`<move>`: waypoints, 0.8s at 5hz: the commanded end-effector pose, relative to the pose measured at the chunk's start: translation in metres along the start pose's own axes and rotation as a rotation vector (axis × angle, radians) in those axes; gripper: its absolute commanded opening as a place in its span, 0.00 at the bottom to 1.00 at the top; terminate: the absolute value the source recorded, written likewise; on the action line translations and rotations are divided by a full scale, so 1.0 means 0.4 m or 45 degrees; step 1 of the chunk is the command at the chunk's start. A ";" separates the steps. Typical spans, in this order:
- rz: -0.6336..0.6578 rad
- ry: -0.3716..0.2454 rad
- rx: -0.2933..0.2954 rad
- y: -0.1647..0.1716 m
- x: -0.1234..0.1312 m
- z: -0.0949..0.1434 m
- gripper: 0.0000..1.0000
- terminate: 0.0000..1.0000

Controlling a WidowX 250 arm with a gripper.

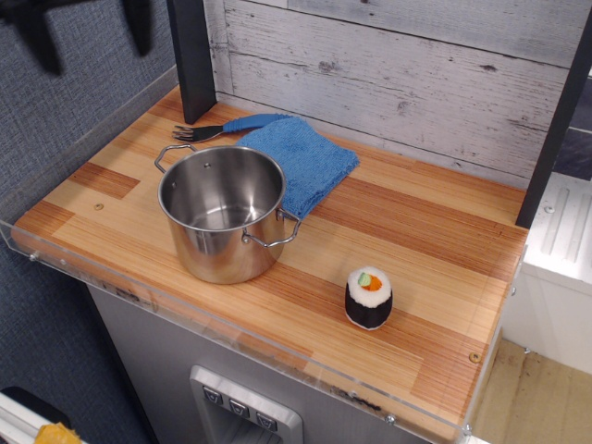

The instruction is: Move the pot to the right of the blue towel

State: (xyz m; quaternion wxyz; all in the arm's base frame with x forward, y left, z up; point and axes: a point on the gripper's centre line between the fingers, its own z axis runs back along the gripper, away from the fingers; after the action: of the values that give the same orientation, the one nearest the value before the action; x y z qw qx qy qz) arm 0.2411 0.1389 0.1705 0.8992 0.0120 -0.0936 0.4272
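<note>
The shiny steel pot [222, 215] stands upright and empty at the front left of the wooden table [416, 240]. Its rear right side touches or overlaps the front edge of the folded blue towel [303, 159], which lies behind it to the right. My gripper [90, 32] is high at the top left corner, blurred, well above and to the left of the pot. Its two dark fingers [42, 44] are spread apart and hold nothing.
A blue-handled fork [222, 127] lies just behind the towel by a black post [192, 55]. A toy sushi roll [369, 298] stands near the front edge, right of the pot. A clear plastic rim [231, 326] edges the table; a plank wall is behind.
</note>
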 end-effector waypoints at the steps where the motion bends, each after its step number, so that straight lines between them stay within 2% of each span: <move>1: -0.152 -0.076 -0.024 0.023 -0.039 -0.083 1.00 0.00; 4: -0.225 -0.078 0.109 -0.018 -0.078 -0.159 1.00 0.00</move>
State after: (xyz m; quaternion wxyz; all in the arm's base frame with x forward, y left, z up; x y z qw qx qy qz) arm 0.2369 0.1138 0.0973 0.9292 0.0679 -0.0891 0.3523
